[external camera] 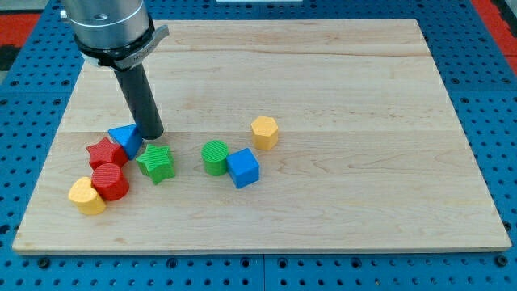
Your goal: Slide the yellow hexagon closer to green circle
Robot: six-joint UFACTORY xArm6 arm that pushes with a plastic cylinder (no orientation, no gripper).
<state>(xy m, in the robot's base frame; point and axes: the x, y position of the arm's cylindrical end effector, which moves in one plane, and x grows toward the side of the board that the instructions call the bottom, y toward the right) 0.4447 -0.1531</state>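
The yellow hexagon (264, 132) sits near the board's middle. The green circle (215, 157) lies to its lower left, about a block's width away, and touches a blue cube (243, 168) on its right. My tip (153, 135) rests on the board well to the left of both, just right of a blue triangle (125, 138) and just above a green star (156, 162). The rod rises from the tip to the arm at the view's top left.
A red star (104, 151), a red cylinder (110, 181) and a yellow block (86, 196) cluster at the lower left. The wooden board (339, 81) lies on a blue pegboard table (485, 16).
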